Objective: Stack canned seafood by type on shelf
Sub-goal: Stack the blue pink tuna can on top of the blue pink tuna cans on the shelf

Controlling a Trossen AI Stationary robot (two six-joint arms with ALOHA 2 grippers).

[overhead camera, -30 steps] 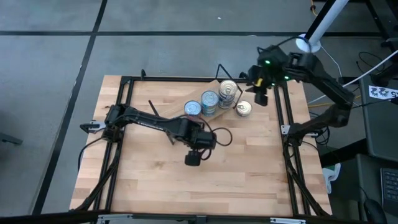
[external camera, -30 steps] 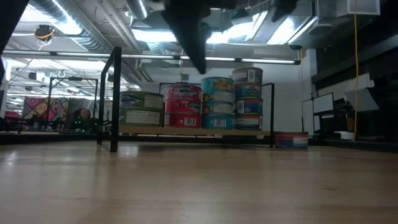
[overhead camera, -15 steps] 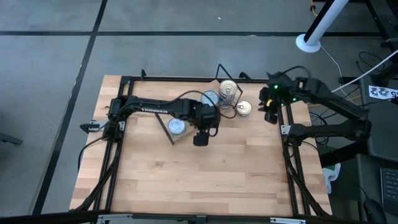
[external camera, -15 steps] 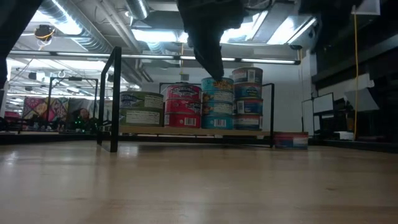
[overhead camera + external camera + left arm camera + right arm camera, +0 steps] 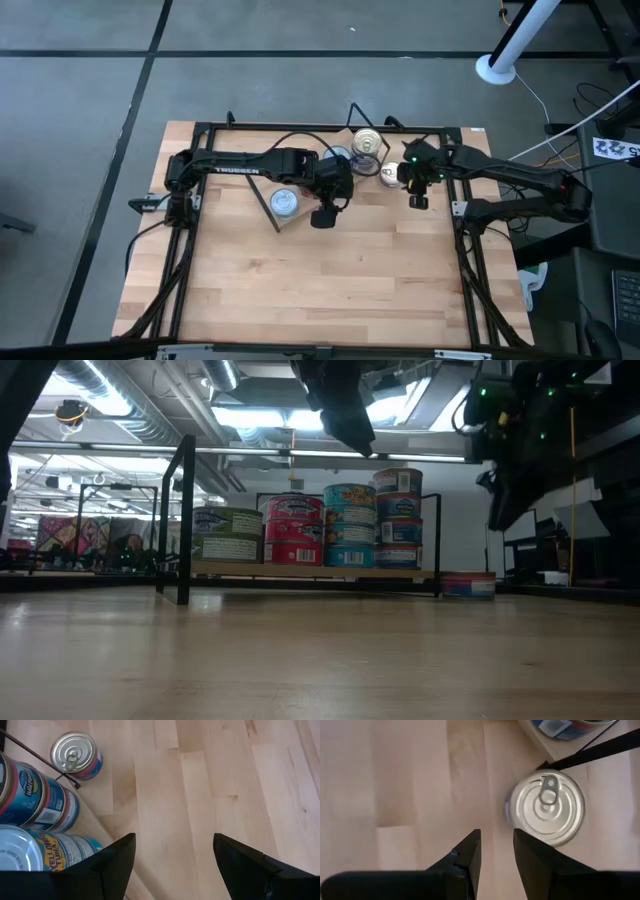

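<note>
Shelf (image 5: 300, 572) at table (image 5: 330, 270) rear holds stacked tins (image 5: 349, 525) in four piles. Left end effector (image 5: 322, 215) hovers by its front edge, fingers apart, empty. Loose tin (image 5: 549, 808) sits on table beside shelf's right end; right end effector (image 5: 417, 199) above it, fingers narrowly apart.

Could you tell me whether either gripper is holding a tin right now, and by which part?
Nothing is held. The left gripper is open above the table, and the right gripper hangs empty beside the loose tin.
</note>
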